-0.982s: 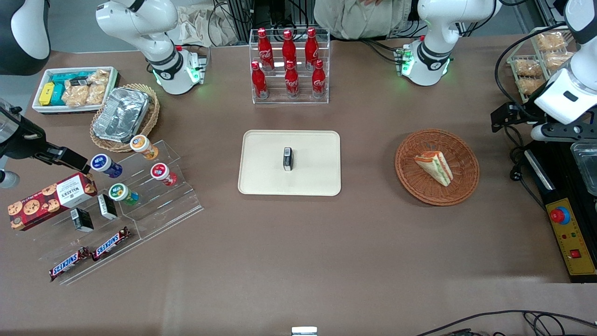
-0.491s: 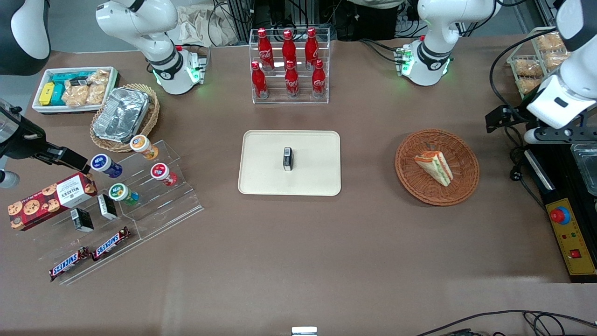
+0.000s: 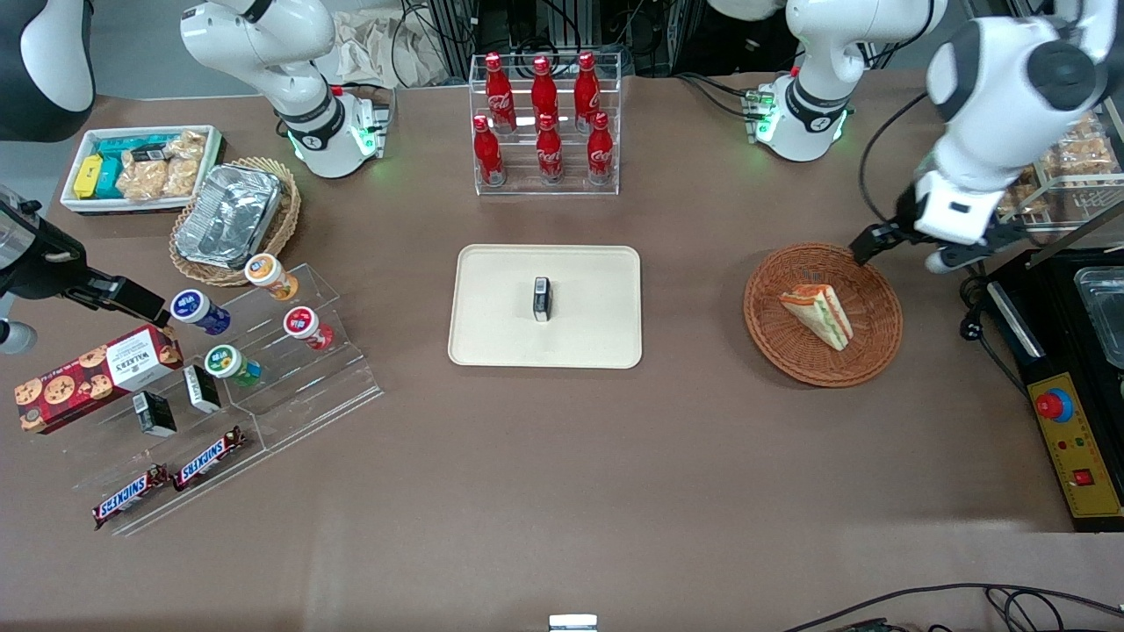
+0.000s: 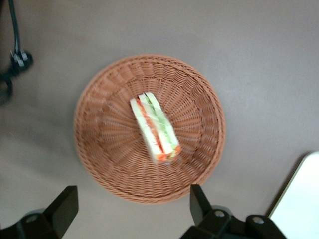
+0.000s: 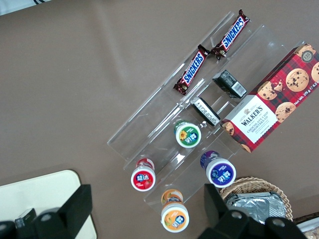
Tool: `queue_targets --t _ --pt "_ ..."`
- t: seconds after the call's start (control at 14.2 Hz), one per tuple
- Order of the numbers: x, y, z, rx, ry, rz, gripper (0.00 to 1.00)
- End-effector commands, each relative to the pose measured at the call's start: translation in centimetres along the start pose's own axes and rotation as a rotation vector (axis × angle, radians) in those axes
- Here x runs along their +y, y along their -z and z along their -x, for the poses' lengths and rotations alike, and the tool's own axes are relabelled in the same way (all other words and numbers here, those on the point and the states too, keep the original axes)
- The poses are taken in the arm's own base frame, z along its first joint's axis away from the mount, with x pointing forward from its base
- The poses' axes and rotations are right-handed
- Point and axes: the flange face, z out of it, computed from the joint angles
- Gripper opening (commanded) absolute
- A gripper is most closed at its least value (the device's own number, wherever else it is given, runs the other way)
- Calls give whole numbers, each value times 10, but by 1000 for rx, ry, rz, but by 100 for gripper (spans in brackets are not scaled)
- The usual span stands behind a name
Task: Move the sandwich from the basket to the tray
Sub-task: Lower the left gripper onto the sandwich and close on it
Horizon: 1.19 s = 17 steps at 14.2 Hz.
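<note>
Because the triangular wedge sandwich of pale bread with orange-red and green filling lies on its side near the middle of the round, shallow reddish-brown wicker basket, it is free to be taken from above, with open weave around it on every side. It looks light and soft: the bread would probably dent under a hard squeeze, and the layers could slide apart if pinched across the faces unevenly. A sensible hold, I judge, is across the two long bread faces near the thick middle of the wedge, not at the thin tip, with only gentle closing force. The basket's ribbed weave is rough and should not let the wedge slip, though the light basket itself might shift if nudged.

The left arm's end effector hovers above the basket's rim, its dark fingers spread wide and holding nothing, well clear of the sandwich.

The flat rectangular cream-beige tray with rounded corners sits well apart on the brown desk, smooth and low-rimmed, with a small dark box standing near its centre.
</note>
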Motion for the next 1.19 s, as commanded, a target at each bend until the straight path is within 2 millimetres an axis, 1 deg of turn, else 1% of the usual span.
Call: queue_targets --t 0.0,0.14,0.21,0.35,0.63,0.84,1.05,1.12 --pt "19 -31 6 39 123 19 99" --pt "16 -62 14 74 123 35 99" --pt "13 -75 16 86 134 49 99" --pt "15 -101 13 69 152 34 99" --pt "17 -139 8 70 134 13 99" --pt "17 -154 7 68 141 16 99" --pt "17 -162 5 70 144 20 99" --pt "16 -162 4 70 145 19 97"
